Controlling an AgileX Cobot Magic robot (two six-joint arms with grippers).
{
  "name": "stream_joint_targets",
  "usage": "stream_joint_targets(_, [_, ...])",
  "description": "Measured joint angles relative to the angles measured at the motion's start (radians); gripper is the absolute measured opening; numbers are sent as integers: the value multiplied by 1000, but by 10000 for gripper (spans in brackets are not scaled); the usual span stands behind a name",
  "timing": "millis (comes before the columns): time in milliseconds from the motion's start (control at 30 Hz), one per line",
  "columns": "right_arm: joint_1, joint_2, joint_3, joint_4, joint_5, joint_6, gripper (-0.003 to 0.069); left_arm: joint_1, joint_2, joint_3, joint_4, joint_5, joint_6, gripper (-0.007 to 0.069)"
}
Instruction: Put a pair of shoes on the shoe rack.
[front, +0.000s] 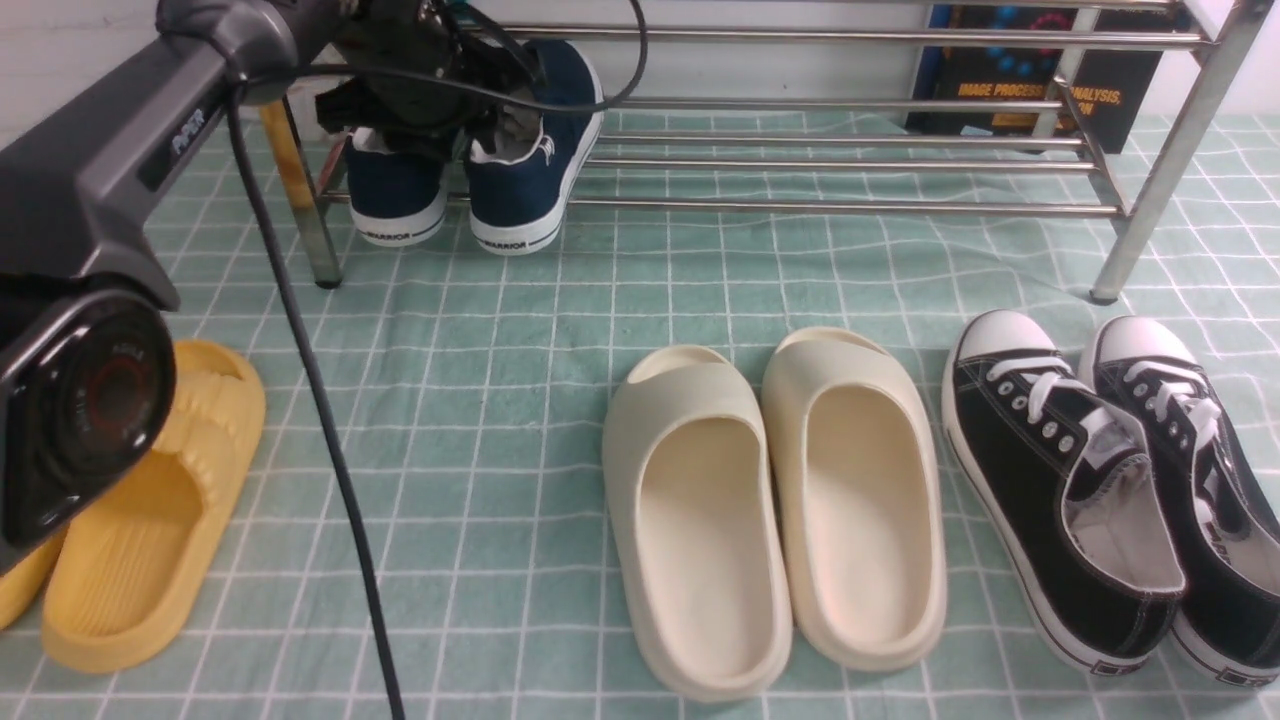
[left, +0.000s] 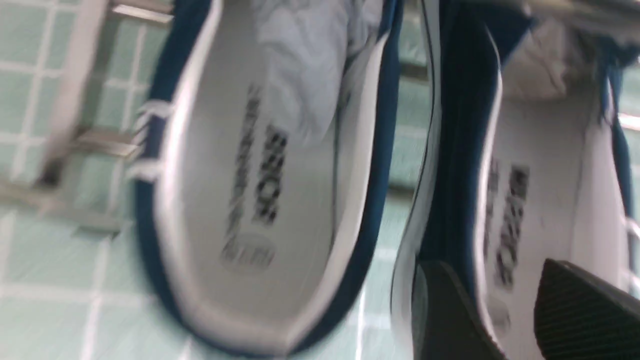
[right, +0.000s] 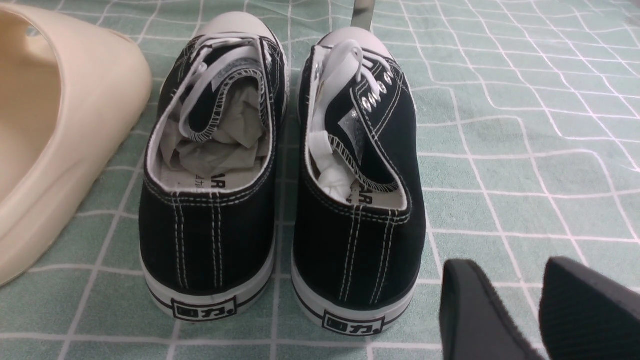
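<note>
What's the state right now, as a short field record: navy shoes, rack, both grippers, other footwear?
navy shoes: side by side on the lower bars of the shoe rack, left end, heels toward the robot
left gripper: open, close over the navy shoes
right gripper: open, holding nothing, behind the black sneakers
on the cloth: cream slides, black sneakers, yellow slides

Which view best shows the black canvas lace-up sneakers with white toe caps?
The right wrist view: both black canvas lace-up sneakers appear whole, from behind. The front view crops the outer one at the frame edge; the left wrist view shows none.
</note>
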Motion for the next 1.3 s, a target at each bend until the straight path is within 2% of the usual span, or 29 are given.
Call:
stream_joint_targets(100, [0, 0, 0, 0, 0, 0, 246, 0, -47, 0, 2, 84, 46, 276])
stream_joint_targets(133, [0, 0, 0, 0, 0, 0, 246, 0, -93, 0, 2, 161, 82, 253])
stream_joint_targets(233, [0, 0, 0, 0, 0, 0, 246, -2, -183, 0, 2, 242, 138, 201])
stream_joint_targets(467, [0, 0, 0, 0, 0, 0, 246, -2, -482, 112, 29, 255, 154, 94])
stream_joint_targets(600, [0, 0, 0, 0, 0, 0, 246, -2, -708, 334, 39, 255, 131, 62])
stream_joint_targets(667, [0, 0, 0, 0, 0, 0, 246, -2, -889, 549, 39, 238, 104, 55])
stream_joint_targets(700, [0, 0, 0, 0, 0, 0, 246, -2, -903, 567, 39, 235, 104, 55])
stream_joint_targets(733, [0, 0, 0, 0, 0, 0, 246, -2, -1011, 709, 39, 188, 83, 55])
stream_joint_targets(767, [0, 0, 0, 0, 0, 0, 246, -2, -1024, 727, 39, 181, 76, 55])
stream_joint_targets(867, [0, 0, 0, 0, 0, 0, 246, -2, -1270, 1019, 39, 34, 18, 55])
stream_joint_targets(933, [0, 0, 0, 0, 0, 0, 246, -2, -1370, 1136, 39, -23, -8, 55])
stream_joint_targets(1100, [0, 0, 0, 0, 0, 0, 246, -2, -1591, 1326, 39, -98, -44, 55])
stream_joint_targets(1300, [0, 0, 0, 0, 0, 0, 246, -2, -1725, 1415, 51, -71, -49, 55])
